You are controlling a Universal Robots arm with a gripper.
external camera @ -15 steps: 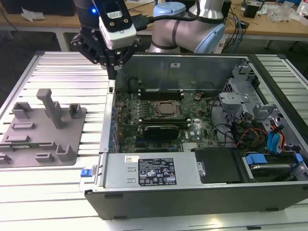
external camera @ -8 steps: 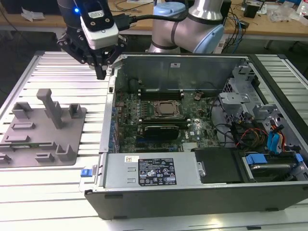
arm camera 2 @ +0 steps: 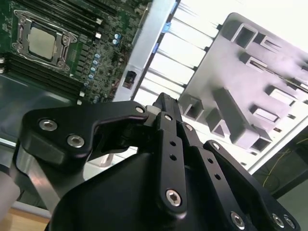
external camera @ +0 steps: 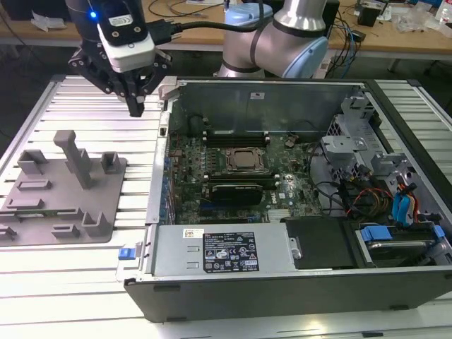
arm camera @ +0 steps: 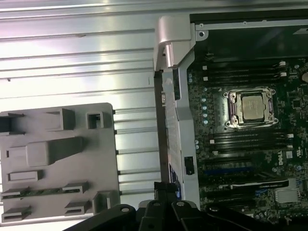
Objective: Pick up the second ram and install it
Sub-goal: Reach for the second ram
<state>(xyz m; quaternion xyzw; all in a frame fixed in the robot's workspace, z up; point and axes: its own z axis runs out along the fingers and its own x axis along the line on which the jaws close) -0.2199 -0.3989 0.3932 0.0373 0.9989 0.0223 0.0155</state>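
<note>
The second ram (arm camera: 36, 192) is a thin green strip standing on edge between two holders of the grey plastic tray (arm camera: 57, 120). In the exterior view my gripper (external camera: 136, 109) hangs fingers-down over the slatted table, between the tray (external camera: 106, 212) and the open computer case (external camera: 282, 261). Its black fingers (arm camera 2: 166, 125) sit pressed together with nothing between them. It is well above the tray and apart from the ram. The motherboard (external camera: 233, 191) lies in the case with dark memory slots (arm camera: 245, 142) on both sides of the silver processor (arm camera: 253, 107).
The case's raised metal wall (external camera: 166, 141) stands just at the exterior view's right of the gripper. Upright posts (external camera: 76, 159) rise from the tray. Drive cages, cables and blue clips (external camera: 395, 205) crowd the case's far side. The arm (external camera: 282, 35) reaches in from behind.
</note>
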